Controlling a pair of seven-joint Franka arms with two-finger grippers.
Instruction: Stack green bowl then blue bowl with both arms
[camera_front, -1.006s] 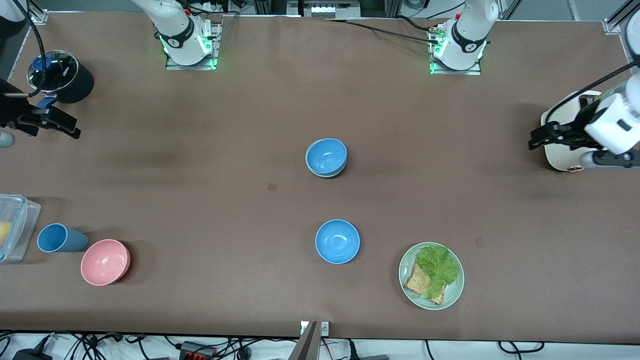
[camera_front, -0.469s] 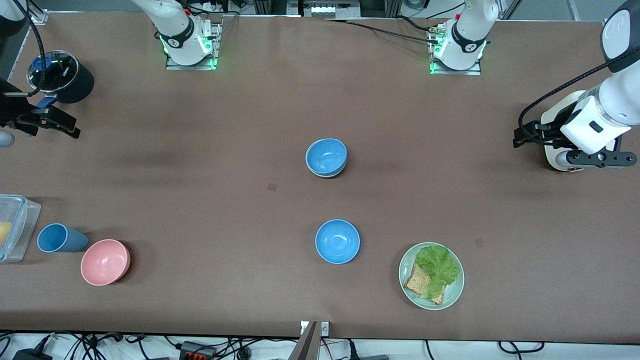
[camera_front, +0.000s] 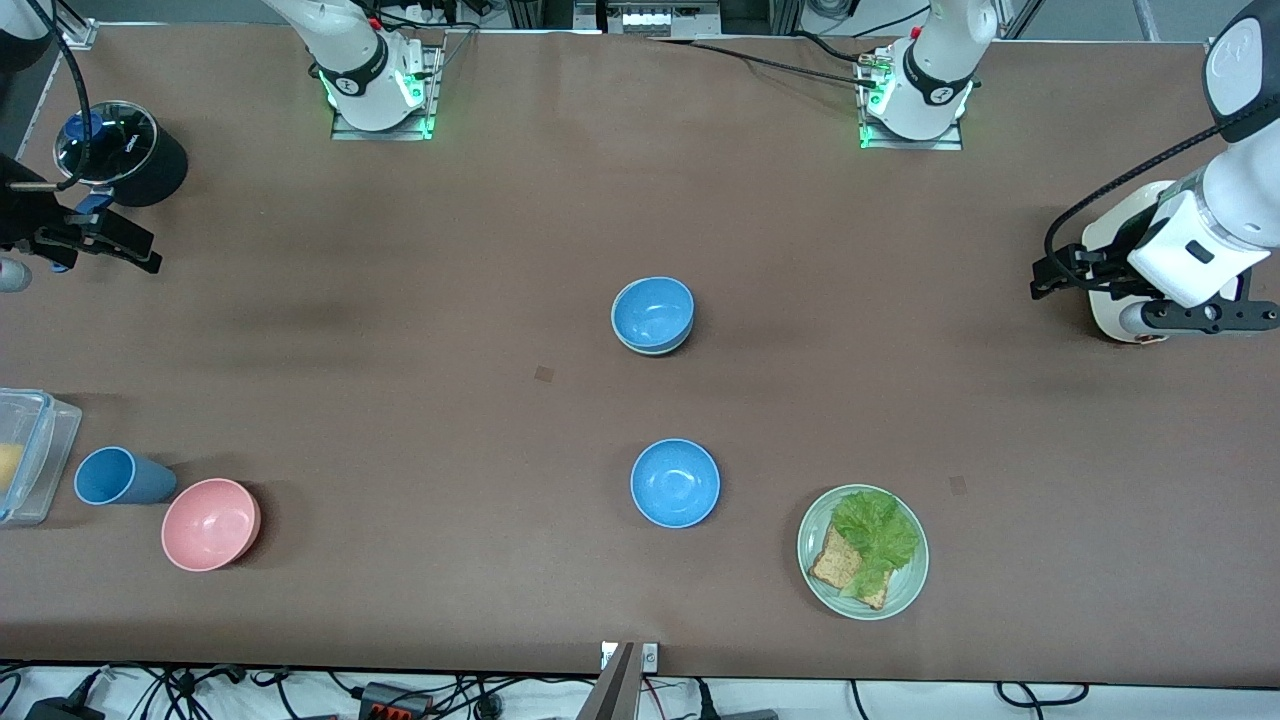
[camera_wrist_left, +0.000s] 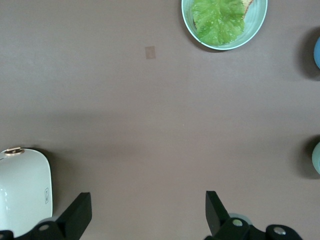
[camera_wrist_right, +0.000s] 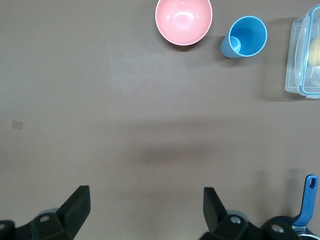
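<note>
A sky-blue bowl (camera_front: 653, 312) sits nested in the pale green bowl (camera_front: 657, 350) at the table's middle; only a thin rim of the green bowl shows under it. The stack's edge shows in the left wrist view (camera_wrist_left: 316, 158). A second blue bowl (camera_front: 675, 483) stands alone, nearer to the front camera. My left gripper (camera_front: 1042, 279) is open and empty in the air at the left arm's end of the table (camera_wrist_left: 148, 200). My right gripper (camera_front: 140, 255) is open and empty in the air at the right arm's end (camera_wrist_right: 146, 195).
A green plate (camera_front: 906, 590) with lettuce and bread lies beside the lone blue bowl. A white object (camera_front: 1125, 305) sits under the left arm. A pink bowl (camera_front: 211, 524), blue cup (camera_front: 118, 476), clear container (camera_front: 30, 455) and lidded black pot (camera_front: 125, 150) stand at the right arm's end.
The left arm has shifted its gripper slightly toward the table's middle, then held. The right arm and the bowls have barely moved.
</note>
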